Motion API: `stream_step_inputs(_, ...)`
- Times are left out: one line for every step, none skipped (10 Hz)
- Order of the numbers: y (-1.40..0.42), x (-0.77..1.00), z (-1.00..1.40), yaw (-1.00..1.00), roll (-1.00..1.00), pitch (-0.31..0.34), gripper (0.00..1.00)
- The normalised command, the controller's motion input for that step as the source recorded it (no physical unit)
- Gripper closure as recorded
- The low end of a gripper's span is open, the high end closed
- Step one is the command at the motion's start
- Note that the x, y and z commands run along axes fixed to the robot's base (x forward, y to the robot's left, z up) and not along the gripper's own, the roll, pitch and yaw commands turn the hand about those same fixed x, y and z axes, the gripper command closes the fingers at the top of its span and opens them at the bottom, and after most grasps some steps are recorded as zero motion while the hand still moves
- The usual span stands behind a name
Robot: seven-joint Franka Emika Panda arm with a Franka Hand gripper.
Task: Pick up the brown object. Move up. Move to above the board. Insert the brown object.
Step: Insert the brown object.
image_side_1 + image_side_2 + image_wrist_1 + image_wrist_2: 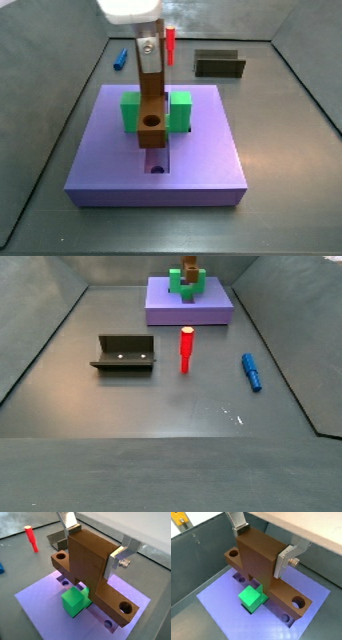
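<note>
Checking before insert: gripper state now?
Gripper: closed on the brown object, holding it over the purple board beside the green block.

The purple board [160, 150] is the landmark. Over its middle the way is taken: the gripper [97, 543], fingers closed flat on the brown object [93, 572], stands directly above the board, with the green block [131, 108] just beside the brown object. The board's near half and both side margins lie bare in a side view. Off the board, the fixture [124, 353], the upright red peg [187, 349] and the blue piece [250, 371] stand well apart from it, with bare floor [160, 436] between and beyond them.
</note>
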Motion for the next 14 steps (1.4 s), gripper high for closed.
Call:
stream_step_inputs(0.00,-0.11,-0.06,0.13,0.01,-0.023,1.00)
stream_step_inputs(-0.02,0.00,-0.04,0.14,0.02,0.000,1.00)
stream_step_inputs(-0.05,0.17,-0.06,0.13,0.00,0.000,1.00)
stream_step_inputs(-0.01,0.17,-0.05,0.11,0.00,0.000,1.00)
stream_step_inputs(-0.02,0.23,-0.03,0.06,0.00,0.000,1.00)
stream_step_inputs(0.00,0.20,-0.02,0.00,0.03,0.000,1.00)
stream_step_inputs(0.09,0.00,-0.16,0.00,0.08,0.000,1.00)
stream_step_inputs(0.10,-0.07,-0.21,0.00,0.09,-0.016,1.00)
stream_step_inputs(0.00,0.00,-0.19,0.00,0.05,-0.017,1.00)
stream_step_inputs(0.00,0.09,-0.21,0.00,0.01,-0.029,1.00)
stream_step_inputs(0.00,0.19,-0.23,0.00,0.00,-0.027,1.00)
stream_step_inputs(-0.02,0.19,-0.26,0.00,0.04,-0.007,1.00)
stream_step_inputs(-0.01,0.10,-0.24,0.00,0.07,0.000,1.00)
stream_step_inputs(-0.01,0.00,-0.19,0.00,0.09,0.000,1.00)
